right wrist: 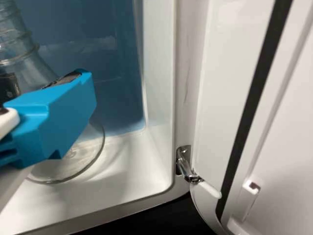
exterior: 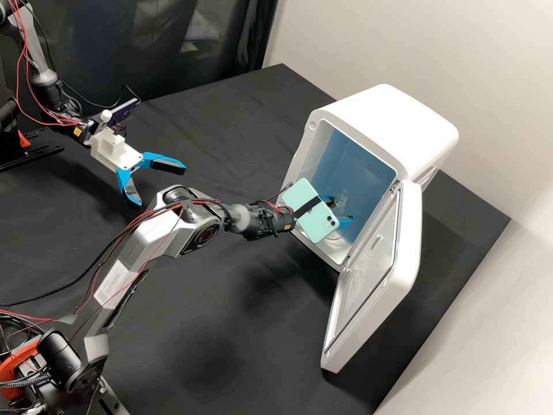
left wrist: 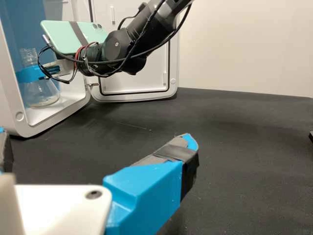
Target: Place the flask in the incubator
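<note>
We see the right pincer (exterior: 339,210) inside the incubator (exterior: 391,121), a rounded white plastic box with a smooth blue inner wall. Its two blue fingers (right wrist: 54,115) sit on either side of the flask (left wrist: 36,93) and pinch it near the neck. The flask is clear glass and conical, narrow at the top and wide below; its round base rests on the glossy white chamber floor beneath the pincer, and the blue back wall stands just beyond the pincer.

The door (exterior: 374,271), a flat white slab with a dark-edged window panel, hangs open just beside the pincer; a small shiny metal hinge (right wrist: 188,169) joins it to the box's lower corner. A mint-green phone (exterior: 308,210), thin and rectangular with a black strap across it, lies flat on the wrist right behind the pincer; red and black wires run back along the grey arm.

The left pincer (exterior: 159,185) hangs above the tabletop (exterior: 230,323), well apart from the incubator, with its fingers spread wide; they are angular blue plastic with dark pads at the tips, set on a blocky white body. The tabletop below it is matte black cloth.
</note>
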`<state>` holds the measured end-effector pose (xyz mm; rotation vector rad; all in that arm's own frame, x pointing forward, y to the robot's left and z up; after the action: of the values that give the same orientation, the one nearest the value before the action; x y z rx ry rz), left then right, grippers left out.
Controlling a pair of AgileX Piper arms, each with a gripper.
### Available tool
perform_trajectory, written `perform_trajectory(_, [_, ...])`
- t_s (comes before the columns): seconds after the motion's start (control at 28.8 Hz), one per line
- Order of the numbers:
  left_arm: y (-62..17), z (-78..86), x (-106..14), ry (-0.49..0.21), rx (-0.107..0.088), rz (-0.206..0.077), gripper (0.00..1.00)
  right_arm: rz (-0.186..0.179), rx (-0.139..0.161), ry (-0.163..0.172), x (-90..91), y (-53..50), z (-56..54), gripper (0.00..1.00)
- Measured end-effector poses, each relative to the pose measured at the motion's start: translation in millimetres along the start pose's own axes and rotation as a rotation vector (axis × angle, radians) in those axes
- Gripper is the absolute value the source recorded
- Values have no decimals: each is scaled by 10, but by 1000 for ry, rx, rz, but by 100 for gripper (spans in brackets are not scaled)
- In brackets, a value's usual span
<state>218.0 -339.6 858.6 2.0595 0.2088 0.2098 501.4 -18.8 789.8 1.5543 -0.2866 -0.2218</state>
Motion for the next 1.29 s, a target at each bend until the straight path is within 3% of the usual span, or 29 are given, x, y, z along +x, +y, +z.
perform_trajectory(0.35, [0,0,0,0,0,0,100,-7,-9,-16,10,-23,28,100])
perform_trajectory(0.94, [0,0,0,0,0,0,100,-77,-5,-42,5,-95,61,100])
perform_trajectory(1.04, [0,0,0,0,0,0,100,-83,-6,-41,0,-107,69,100])
perform_trajectory(1.29, [0,0,0,0,0,0,100,-109,25,-11,-2,-109,109,100])
